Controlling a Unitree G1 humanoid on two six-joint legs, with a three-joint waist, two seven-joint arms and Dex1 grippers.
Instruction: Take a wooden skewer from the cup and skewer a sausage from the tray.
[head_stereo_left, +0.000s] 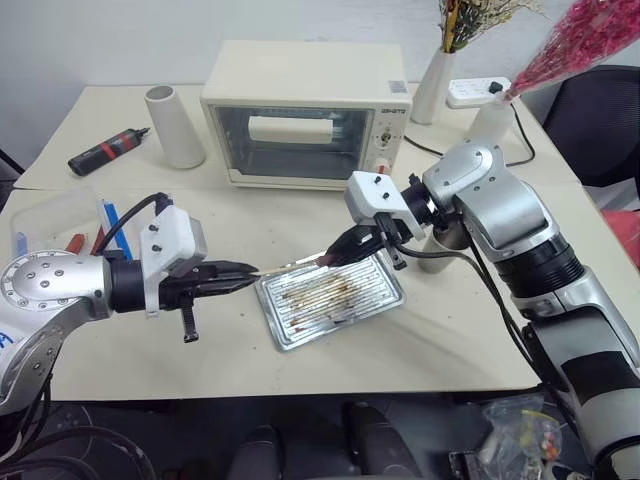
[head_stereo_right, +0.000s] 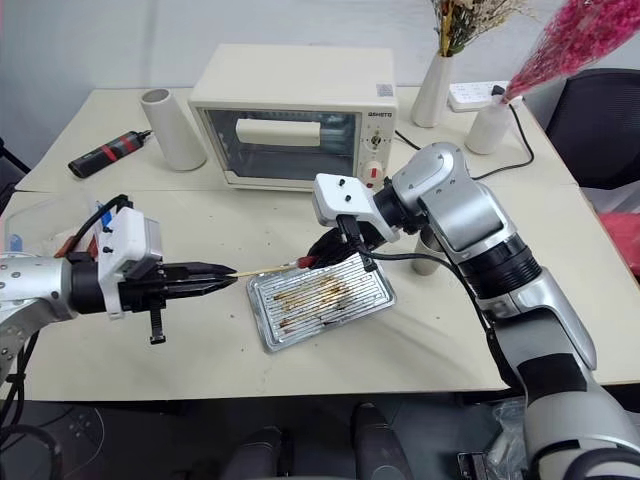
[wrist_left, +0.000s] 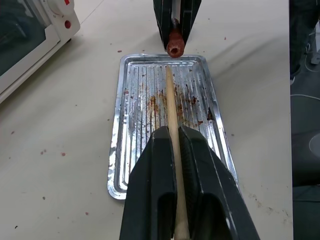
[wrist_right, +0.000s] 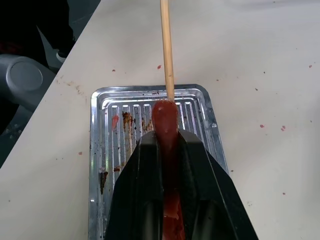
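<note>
left gripper (head_stereo_left: 243, 271): clamped on thin pale wooden skewer (wrist_left: 171, 107), pointing right | right gripper (head_stereo_left: 330, 259): pinching glossy red-brown sausage (wrist_right: 165, 131) above ridged, grease-streaked silver tray (head_stereo_left: 372, 312) | skewer tip just short of sausage end

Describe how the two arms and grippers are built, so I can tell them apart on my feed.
Both arms are silver-grey metal with black joint bands. Each wrist carries a white boxy housing with small black screws. The left gripper and right gripper each have two black, tapered fingers, ribbed on the inner faces. A black cable loops over the left wrist; another trails under the right forearm.
</note>
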